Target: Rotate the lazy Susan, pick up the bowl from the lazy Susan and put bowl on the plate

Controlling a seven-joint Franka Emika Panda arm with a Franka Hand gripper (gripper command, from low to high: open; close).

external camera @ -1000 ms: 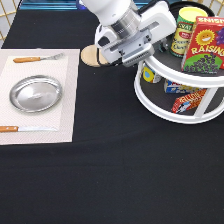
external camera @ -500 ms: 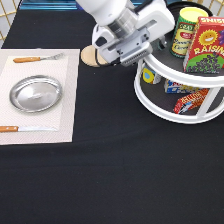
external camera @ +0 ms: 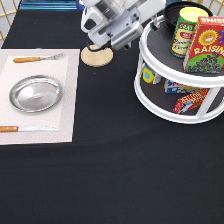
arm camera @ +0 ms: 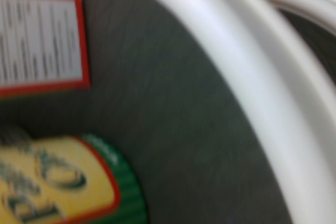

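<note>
While the gripper hangs at the lazy Susan's top-tier rim near the counter's far edge (jaw state: open), the plate sits empty near the left edge; bowl mostly hidden.

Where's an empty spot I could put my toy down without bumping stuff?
The biggest bare patch is the black table across the exterior view's bottom, below the placemat and the lazy Susan. A narrower strip runs between those two. The plate has nothing on it. The lazy Susan's shelves are crowded, and the gripper sits by its top tier.
</note>
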